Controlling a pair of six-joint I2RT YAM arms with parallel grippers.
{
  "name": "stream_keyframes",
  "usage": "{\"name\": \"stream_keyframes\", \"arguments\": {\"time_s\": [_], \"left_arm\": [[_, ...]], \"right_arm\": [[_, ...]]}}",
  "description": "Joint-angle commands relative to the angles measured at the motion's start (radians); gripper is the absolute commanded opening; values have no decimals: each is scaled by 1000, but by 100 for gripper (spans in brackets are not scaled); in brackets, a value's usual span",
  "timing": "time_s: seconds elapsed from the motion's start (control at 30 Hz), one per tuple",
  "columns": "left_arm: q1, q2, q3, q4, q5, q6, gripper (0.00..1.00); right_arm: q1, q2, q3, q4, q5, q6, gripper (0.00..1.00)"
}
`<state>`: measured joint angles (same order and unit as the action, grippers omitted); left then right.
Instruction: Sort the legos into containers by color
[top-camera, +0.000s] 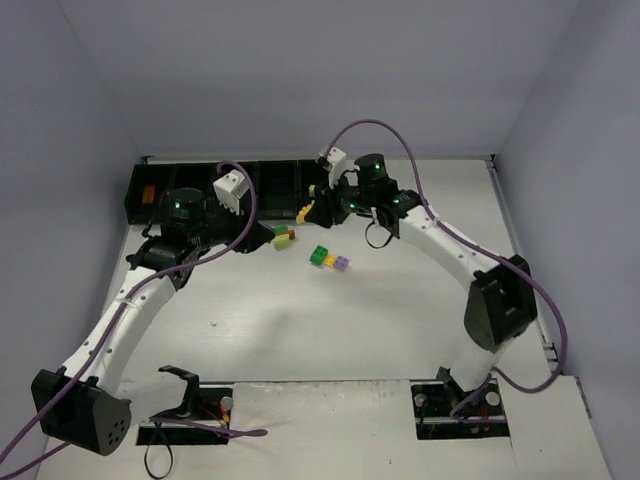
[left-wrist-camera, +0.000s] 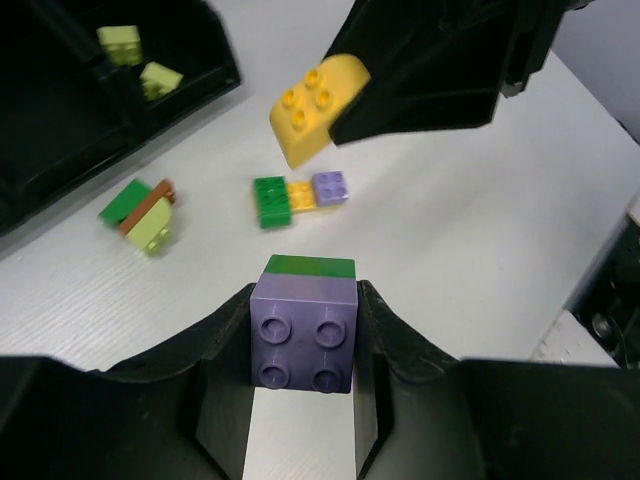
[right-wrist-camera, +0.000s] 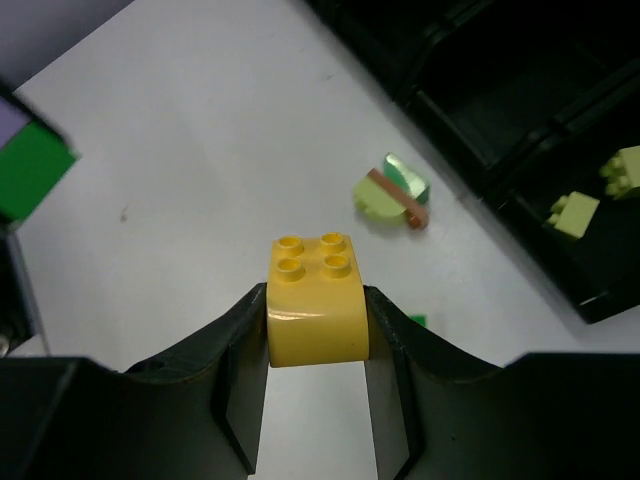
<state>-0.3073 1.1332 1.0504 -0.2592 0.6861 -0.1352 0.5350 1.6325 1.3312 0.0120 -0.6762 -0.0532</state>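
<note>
Finding: no text, label, brand, number or sign can be read in any of the three views.

Note: the stud tops of the lilac brick (left-wrist-camera: 303, 345) and the yellow brick (right-wrist-camera: 316, 305) are seen close up, but they are too soft to tell whether they carry any embossing.
</note>
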Motion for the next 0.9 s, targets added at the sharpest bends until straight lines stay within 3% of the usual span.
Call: {"name": "stream_keyframes", "arguments": {"time_s": [0.0,0.13,0.47,0.57,0.77,0.87], "left_arm": [[16,-76,31,-29,-193,-90,0],[20,-124,29,-118,-310,-156,0],[20,-308,-50,-227,-348,-175,0],[22,-352,-70,-249,-379,-185,0],[20,-363,-81,-256,-398,-231,0],[22,-339,-79,-242,-398,-250,1]], "right_arm": [[-7,133,148,150,147,50,0],[-3,312,337,198,216,53,0],[25,693,765,238,316,4,11],[26,766,864,238,308,10,20],[26,822,912,266,299,-14,58],[26,808,904,269,265,-27,66]]}}
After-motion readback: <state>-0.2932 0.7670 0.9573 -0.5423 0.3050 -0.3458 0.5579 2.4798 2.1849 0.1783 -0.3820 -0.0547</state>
